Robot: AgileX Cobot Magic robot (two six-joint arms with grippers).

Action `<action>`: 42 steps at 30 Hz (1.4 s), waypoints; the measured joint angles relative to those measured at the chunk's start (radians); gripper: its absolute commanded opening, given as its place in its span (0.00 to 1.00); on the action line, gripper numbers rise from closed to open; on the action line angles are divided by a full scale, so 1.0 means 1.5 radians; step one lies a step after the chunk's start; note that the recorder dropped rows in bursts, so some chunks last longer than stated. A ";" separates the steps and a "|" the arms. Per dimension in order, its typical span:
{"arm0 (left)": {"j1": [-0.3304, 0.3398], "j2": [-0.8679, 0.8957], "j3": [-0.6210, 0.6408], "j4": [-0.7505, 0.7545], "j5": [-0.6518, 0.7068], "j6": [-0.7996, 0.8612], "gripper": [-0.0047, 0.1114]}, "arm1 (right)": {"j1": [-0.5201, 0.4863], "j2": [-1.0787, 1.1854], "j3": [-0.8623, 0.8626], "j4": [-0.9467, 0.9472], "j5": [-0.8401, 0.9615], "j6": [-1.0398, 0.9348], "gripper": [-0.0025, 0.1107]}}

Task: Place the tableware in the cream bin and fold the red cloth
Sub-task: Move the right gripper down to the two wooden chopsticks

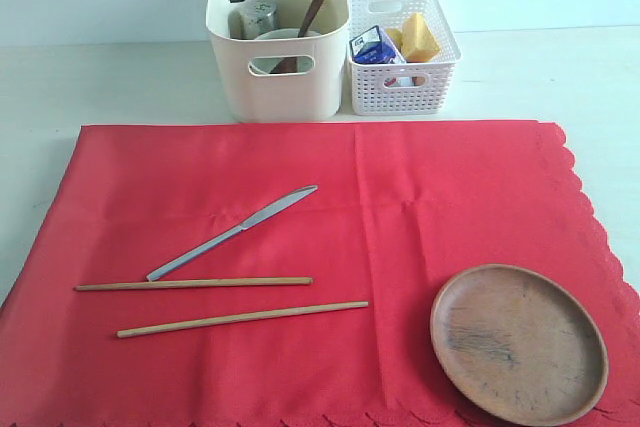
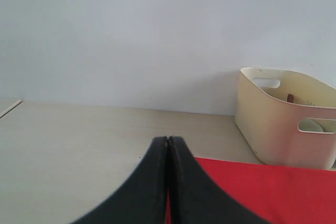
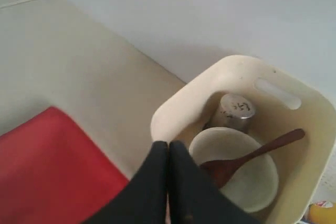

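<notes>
The red cloth lies spread flat on the table. On it rest a silver knife, two wooden chopsticks and a round brown wooden plate. The cream bin behind the cloth holds the steel cup, the pale bowl and the dark wooden spoon, whose head rests in the bowl. My right gripper hovers over the bin's rim, shut with nothing between its fingers. My left gripper is shut and empty, off the cloth's left part, out of the exterior view.
A white lattice basket beside the cream bin holds a milk carton and a cheese wedge. Bare pale tabletop lies left of the cloth. A wall stands close behind the bins.
</notes>
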 measured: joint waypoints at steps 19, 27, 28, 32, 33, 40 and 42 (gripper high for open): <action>0.000 0.000 0.000 0.000 0.000 0.000 0.06 | 0.092 0.030 0.000 -0.001 0.377 -0.169 0.06; 0.000 0.000 0.000 0.000 0.000 0.000 0.06 | 0.163 0.105 0.000 -0.093 0.381 -0.187 0.46; 0.000 0.000 0.000 0.000 0.000 0.000 0.06 | 0.169 0.111 0.000 -0.098 0.382 -0.186 0.51; 0.000 0.000 0.000 0.000 0.000 0.000 0.06 | 0.182 0.143 0.000 -0.102 0.386 -0.184 0.62; 0.000 0.000 0.000 0.000 0.000 0.000 0.06 | 0.184 0.151 0.000 -0.102 0.389 -0.183 0.64; 0.000 0.000 0.000 0.000 0.000 0.000 0.06 | 0.184 0.188 0.000 -0.104 0.390 -0.157 0.67; 0.000 0.000 0.000 0.000 0.000 0.000 0.06 | 0.184 0.199 0.000 -0.105 0.390 -0.153 0.67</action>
